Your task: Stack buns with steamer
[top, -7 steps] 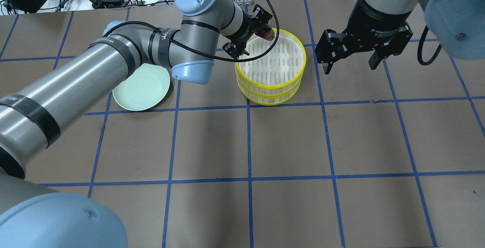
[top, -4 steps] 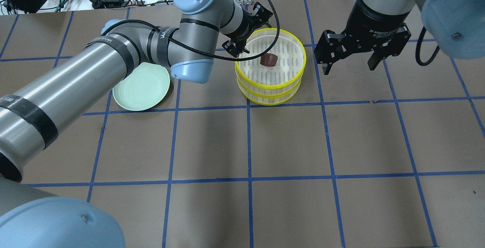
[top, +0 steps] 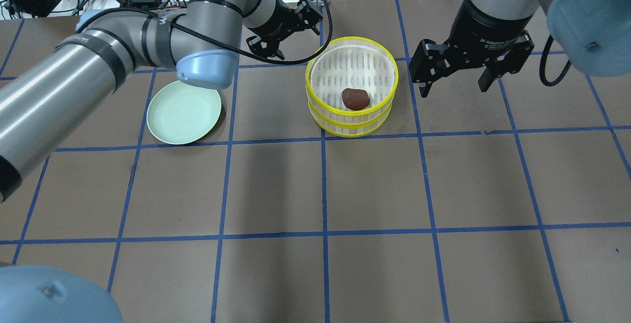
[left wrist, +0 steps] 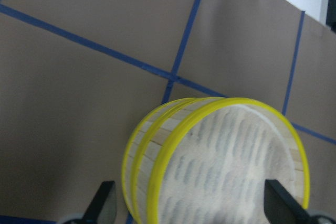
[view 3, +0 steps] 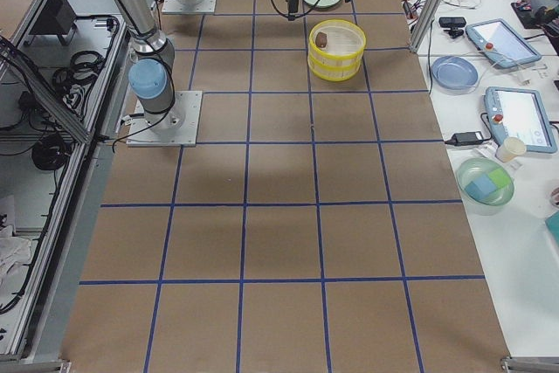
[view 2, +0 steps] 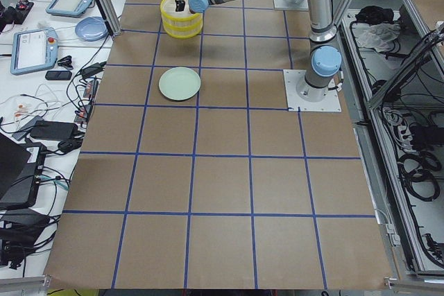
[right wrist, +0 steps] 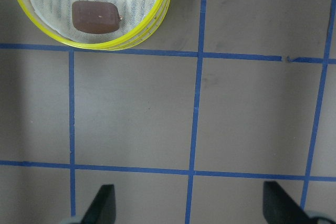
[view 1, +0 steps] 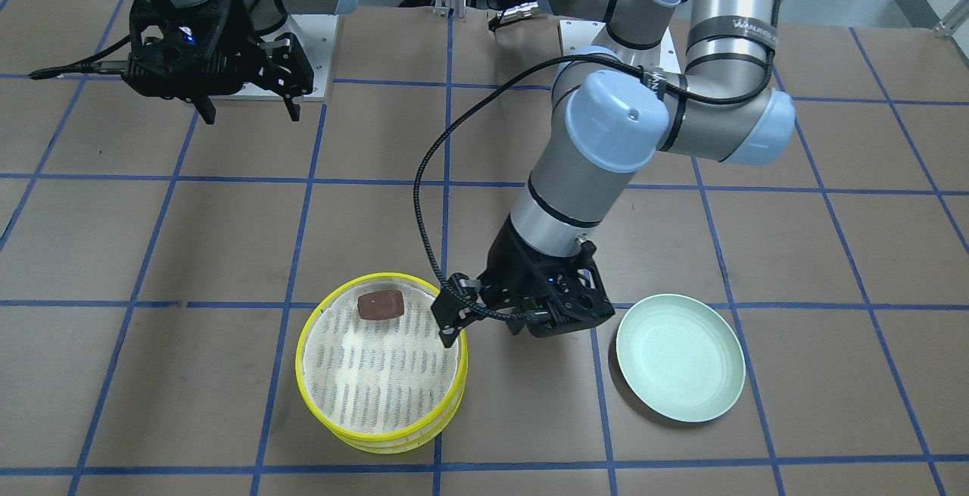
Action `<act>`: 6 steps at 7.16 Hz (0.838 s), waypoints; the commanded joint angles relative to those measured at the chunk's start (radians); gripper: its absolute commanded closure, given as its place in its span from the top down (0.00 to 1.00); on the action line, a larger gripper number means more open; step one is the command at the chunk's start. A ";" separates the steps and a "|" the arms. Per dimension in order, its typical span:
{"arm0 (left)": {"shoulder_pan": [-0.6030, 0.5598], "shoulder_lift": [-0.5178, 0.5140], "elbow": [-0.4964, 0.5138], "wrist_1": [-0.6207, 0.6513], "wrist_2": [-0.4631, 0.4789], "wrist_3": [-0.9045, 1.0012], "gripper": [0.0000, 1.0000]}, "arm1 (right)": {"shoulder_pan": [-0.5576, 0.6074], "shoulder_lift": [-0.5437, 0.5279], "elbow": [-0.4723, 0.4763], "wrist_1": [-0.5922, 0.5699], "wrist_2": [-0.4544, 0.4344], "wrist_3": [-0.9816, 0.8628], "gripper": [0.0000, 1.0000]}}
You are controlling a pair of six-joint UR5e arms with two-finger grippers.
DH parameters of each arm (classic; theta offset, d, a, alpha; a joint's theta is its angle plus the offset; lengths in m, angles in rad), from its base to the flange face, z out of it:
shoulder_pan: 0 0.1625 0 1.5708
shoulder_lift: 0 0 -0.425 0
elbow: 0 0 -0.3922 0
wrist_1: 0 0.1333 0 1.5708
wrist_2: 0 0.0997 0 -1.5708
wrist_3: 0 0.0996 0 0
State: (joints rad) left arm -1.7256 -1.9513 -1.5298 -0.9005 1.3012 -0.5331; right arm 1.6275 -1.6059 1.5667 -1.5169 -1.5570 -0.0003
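Steamer [top: 351, 116] is two trays stacked, toward the bench [top: 374, 185] edge opposite the robot bases, about midway between the arms. Brown bun [top: 355, 98] lies in the top tray on the mesh, on the side nearest the robot-side edge. The cream-white bun shows in no view, and I can't tell whether it sits in the lower tray.

Left pincer [left wrist: 191, 208] is spread wide and holds nothing, just beside the steamer wall. Right pincer [top: 454, 85] is also spread wide with nothing in it, hanging near the steamer's other side. Green plate [top: 183, 112] sits apart, toward my left end.

Handling guess: the bun is light, soft and squashy, so I'd pinch it gently across the short sides. The trays look light and stiff, best gripped over the rim wall. The top one probably only rests loose and could slide.

Right wrist view shows the bun whole. Left wrist view shows only the stacked walls and mesh, no bun. Side views are too small to show pincer detail.
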 commanded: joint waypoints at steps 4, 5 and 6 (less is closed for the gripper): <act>0.208 0.216 0.000 -0.518 0.262 0.442 1.00 | 0.000 0.001 0.004 -0.002 0.000 -0.001 1.00; 0.230 0.259 0.000 -0.585 0.301 0.503 1.00 | 0.000 0.001 0.004 -0.002 0.000 -0.001 1.00; 0.230 0.308 0.002 -0.600 0.322 0.527 1.00 | 0.000 0.001 0.004 -0.002 0.000 0.000 1.00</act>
State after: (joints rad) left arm -1.5080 -1.7005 -1.5290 -1.4598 1.5878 -0.0520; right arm 1.6275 -1.6046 1.5705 -1.5186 -1.5570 -0.0011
